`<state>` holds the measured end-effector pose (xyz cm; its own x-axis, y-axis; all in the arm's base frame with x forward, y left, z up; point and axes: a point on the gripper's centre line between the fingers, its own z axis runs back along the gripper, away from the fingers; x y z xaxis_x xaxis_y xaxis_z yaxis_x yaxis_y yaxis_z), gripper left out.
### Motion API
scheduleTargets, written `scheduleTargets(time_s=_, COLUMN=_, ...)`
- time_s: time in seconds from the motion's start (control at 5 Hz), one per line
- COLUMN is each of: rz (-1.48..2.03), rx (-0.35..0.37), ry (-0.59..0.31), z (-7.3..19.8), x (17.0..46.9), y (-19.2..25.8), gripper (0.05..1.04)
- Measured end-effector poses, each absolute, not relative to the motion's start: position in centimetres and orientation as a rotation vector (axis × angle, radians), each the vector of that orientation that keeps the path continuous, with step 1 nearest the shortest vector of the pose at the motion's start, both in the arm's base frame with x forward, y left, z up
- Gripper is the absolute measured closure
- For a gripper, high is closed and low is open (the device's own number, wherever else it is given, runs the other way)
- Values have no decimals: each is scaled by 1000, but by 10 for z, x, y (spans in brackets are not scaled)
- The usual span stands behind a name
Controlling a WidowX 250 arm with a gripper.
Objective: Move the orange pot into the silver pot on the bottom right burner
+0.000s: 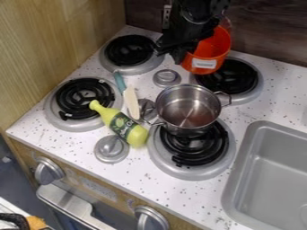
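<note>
**At one o'clock from the silver pot (188, 110), the orange pot (207, 50) waits outside its target!**

Here's the score: the silver pot sits upright on the bottom right burner (157, 158), towards its eleven o'clock side, mouth open to us, with no orange inside. So the receiving end looks ready, but the transfer itself is undone. The orange pot is up by the top right burner (231, 76), looking tilted, with the gripper (169, 53) close in at its nine o'clock side. Are the jaws apart, together or clamped on that orange wall? From this angle they look clamped. The lean makes me suspect a lift is under way, and if so, the pick-up is probably won. What's left, as I judge it: bring the orange pot towards seven o'clock, line it up above the silver rim, lower it in and let go. Nesting is everything now!
</note>
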<state>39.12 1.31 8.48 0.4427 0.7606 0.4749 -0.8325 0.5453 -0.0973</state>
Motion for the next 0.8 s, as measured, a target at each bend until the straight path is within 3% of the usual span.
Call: scheduleTargets(time_s=0.8, rz=1124, rx=244, ry=-457, z=106, x=336, y=-4, gripper=1006)
